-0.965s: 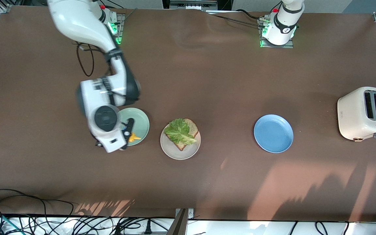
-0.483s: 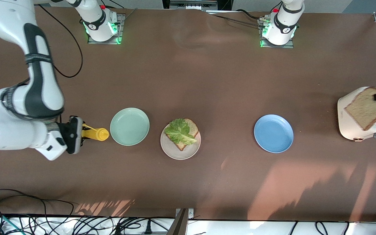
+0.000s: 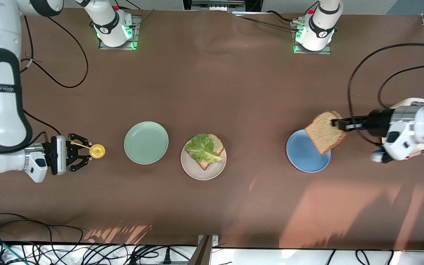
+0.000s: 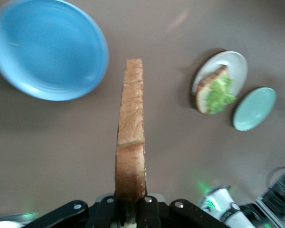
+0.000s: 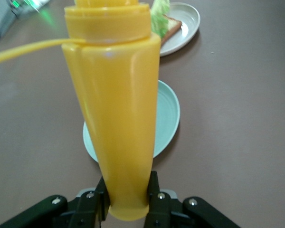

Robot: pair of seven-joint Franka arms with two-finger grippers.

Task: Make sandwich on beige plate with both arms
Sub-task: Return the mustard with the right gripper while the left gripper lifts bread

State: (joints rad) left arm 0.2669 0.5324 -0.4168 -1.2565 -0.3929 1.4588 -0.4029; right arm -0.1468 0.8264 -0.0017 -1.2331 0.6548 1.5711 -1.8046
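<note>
The beige plate (image 3: 197,173) holds one brown bread slice (image 3: 217,144) with a green lettuce leaf (image 3: 202,147) on top. My left gripper (image 3: 339,123) is shut on a second bread slice (image 3: 324,131), which hangs over the edge of the blue plate (image 3: 302,154). The left wrist view shows that slice (image 4: 131,142) edge-on between the fingers of the left gripper (image 4: 131,209), with the beige plate (image 4: 232,64) farther off. My right gripper (image 3: 81,152) is shut on a yellow squeeze bottle (image 3: 97,151) over the table beside the mint green plate (image 3: 146,142), toward the right arm's end. The bottle (image 5: 118,118) fills the right wrist view.
A white toaster (image 3: 412,102) stands at the left arm's end of the table, mostly hidden by the left arm. Black cables loop from both arms over the table. More cables lie along the table edge nearest the front camera.
The right arm has swung from over the mint green plate toward its end of the table with the yellow bottle. The left arm has carried the bread slice from over the toaster to the blue plate.
</note>
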